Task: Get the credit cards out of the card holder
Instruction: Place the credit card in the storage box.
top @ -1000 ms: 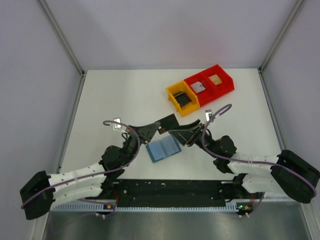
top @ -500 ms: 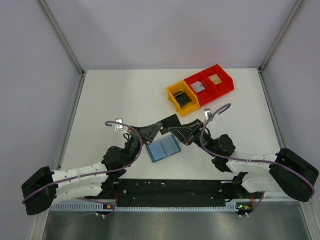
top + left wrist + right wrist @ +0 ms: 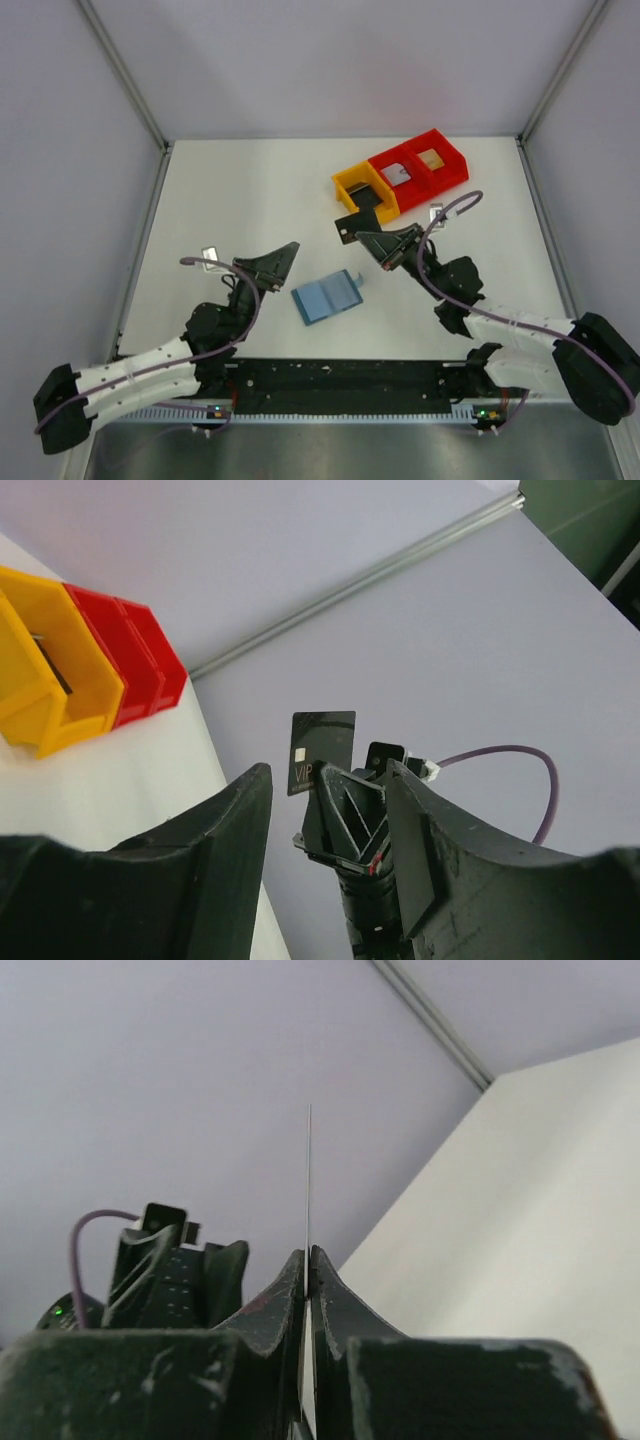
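Lying flat and spread open on the surface [image 3: 250,190], the holder [image 3: 327,297] sits near the front edge, between the two arms. A small pale tab [image 3: 357,277] shows at its far right corner. Neither hand is in contact with it.

The black card [image 3: 350,224] is off the surface. It is clamped by one edge in the right hand [image 3: 366,236], whose fingers are pressed together on it. In the top view the card appears beyond and to the right of the holder, just beside the near corner of the yellow bin [image 3: 345,186]. Its height above the surface cannot be told.

In the left wrist view the card stands upright above the right hand and bears a small white square and the letters VIP. In the right wrist view it is seen edge-on, as a thin line rising from between the closed fingers [image 3: 275,1305].

The left hand [image 3: 288,257] hovers left of the holder, well apart from the black card. Its fingers [image 3: 235,820] are spread apart and hold nothing.

Three bins stand joined in a row at the far right of the surface:
- yellow bin: holds a dark card [image 3: 368,199];
- middle red bin [image 3: 412,196]: holds a grey card [image 3: 398,175];
- end red bin [image 3: 452,178]: holds a tan card [image 3: 432,158].
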